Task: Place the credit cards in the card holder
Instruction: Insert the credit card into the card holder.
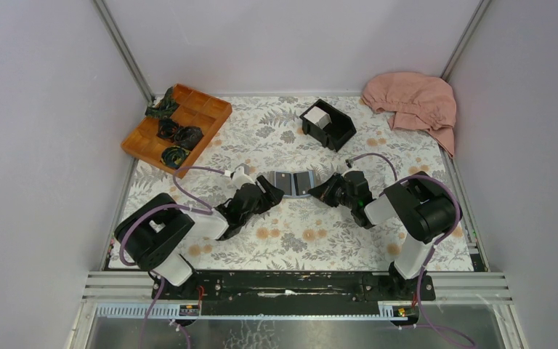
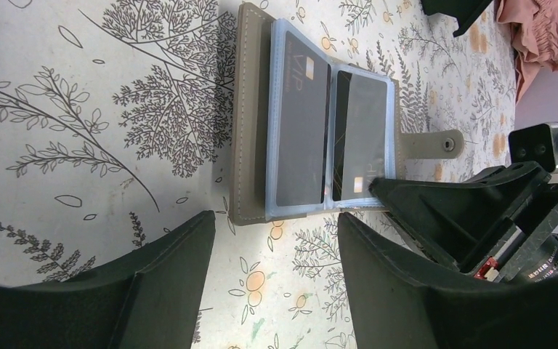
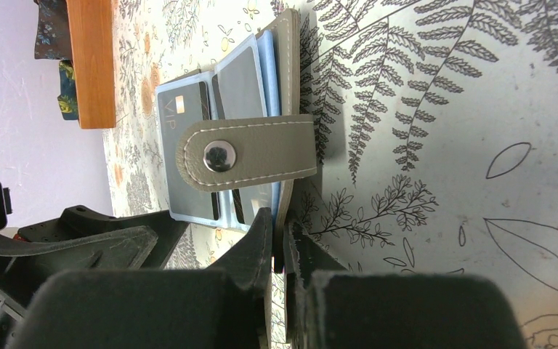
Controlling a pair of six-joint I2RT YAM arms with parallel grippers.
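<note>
The card holder lies open on the floral table between my two grippers. In the left wrist view its grey cover holds blue plastic sleeves with dark cards inside. My left gripper is open and empty just short of the wallet's near edge. My right gripper is shut on the wallet's grey cover edge, below the snap strap; it also shows in the top view. The white credit cards sit stacked in a black open box at the back.
An orange compartment tray with dark bundles stands at the back left. A pink cloth lies in the back right corner. Side walls close in the table left and right.
</note>
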